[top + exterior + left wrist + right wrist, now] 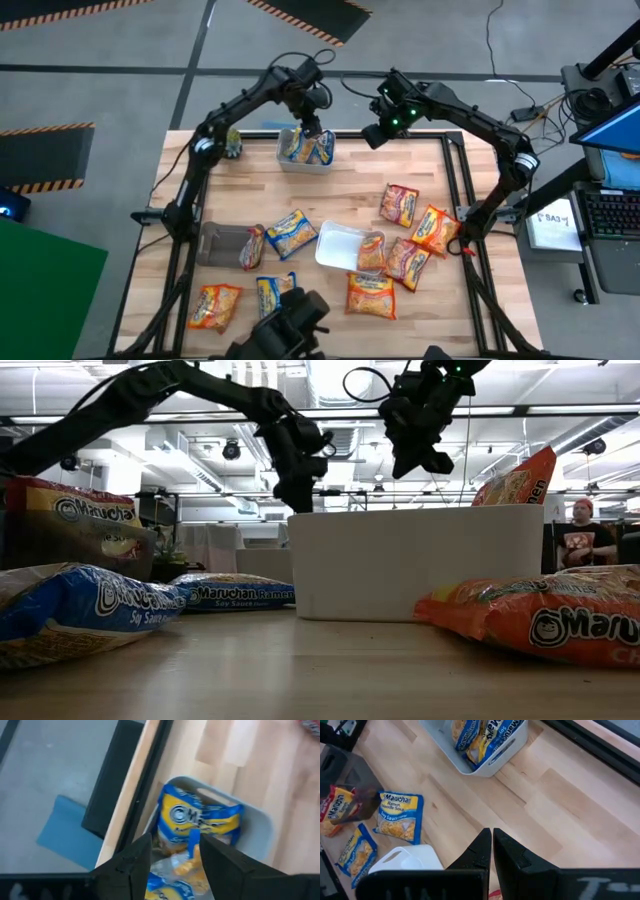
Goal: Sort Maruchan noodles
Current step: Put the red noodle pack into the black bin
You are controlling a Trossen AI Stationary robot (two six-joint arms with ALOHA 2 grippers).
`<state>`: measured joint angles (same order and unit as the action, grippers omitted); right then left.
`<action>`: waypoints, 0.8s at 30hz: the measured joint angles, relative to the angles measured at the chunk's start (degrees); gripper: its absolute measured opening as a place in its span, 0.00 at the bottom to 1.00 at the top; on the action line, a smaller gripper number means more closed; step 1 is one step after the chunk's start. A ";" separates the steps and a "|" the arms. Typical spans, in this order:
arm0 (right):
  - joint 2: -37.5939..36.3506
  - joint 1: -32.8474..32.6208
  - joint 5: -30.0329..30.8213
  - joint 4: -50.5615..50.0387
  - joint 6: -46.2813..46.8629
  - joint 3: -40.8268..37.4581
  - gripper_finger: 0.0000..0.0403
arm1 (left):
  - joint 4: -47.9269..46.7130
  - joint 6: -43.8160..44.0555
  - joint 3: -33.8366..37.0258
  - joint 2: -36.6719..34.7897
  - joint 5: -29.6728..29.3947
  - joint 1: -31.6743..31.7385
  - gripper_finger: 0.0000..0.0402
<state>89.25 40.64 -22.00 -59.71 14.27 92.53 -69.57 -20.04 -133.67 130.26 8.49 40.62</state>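
A pale bin [305, 152] at the table's far edge holds blue-and-yellow Maruchan packets [197, 822]. My left gripper [311, 127] hangs open and empty just above the bin, and its fingers [135, 860] frame the packets in the left wrist view. My right gripper [374, 135] is shut and empty, in the air to the right of the bin; it also shows in the right wrist view [491, 845]. Loose packets lie flat on the table: blue-and-yellow [290, 233], orange [370, 295] and red [400, 203].
A white tray [338, 245] in the middle holds a red packet [372, 250]. A dark tray [222, 243] at the left holds another packet [252, 247]. More packets lie at the near left [215, 305] and right [435, 230]. A person [578, 540] sits beyond the table.
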 joint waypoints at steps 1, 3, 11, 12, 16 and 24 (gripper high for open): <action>0.00 0.00 0.00 0.12 0.32 0.00 0.02 | 0.23 0.02 0.00 0.36 -1.08 0.04 0.36; 0.00 0.00 0.03 0.27 0.91 0.00 0.02 | -0.03 0.23 0.00 0.85 -2.33 0.31 0.34; 0.00 0.28 0.06 -7.95 -0.07 0.00 0.02 | -0.97 2.52 -0.62 -3.04 8.80 0.79 0.26; 0.00 0.35 0.05 -9.89 -0.68 0.00 0.02 | -0.95 2.61 -0.68 -3.94 9.28 0.77 0.25; -0.45 0.37 0.02 -13.67 -2.14 -1.77 0.02 | -1.30 4.50 -0.68 -6.96 10.49 0.79 0.22; -5.91 0.24 -0.53 -9.04 1.40 -17.42 0.02 | -2.09 6.82 -0.46 -12.77 13.34 -0.52 0.20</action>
<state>83.35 40.88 -22.53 -68.75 15.67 75.11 -71.66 -13.22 -134.13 117.49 21.82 40.09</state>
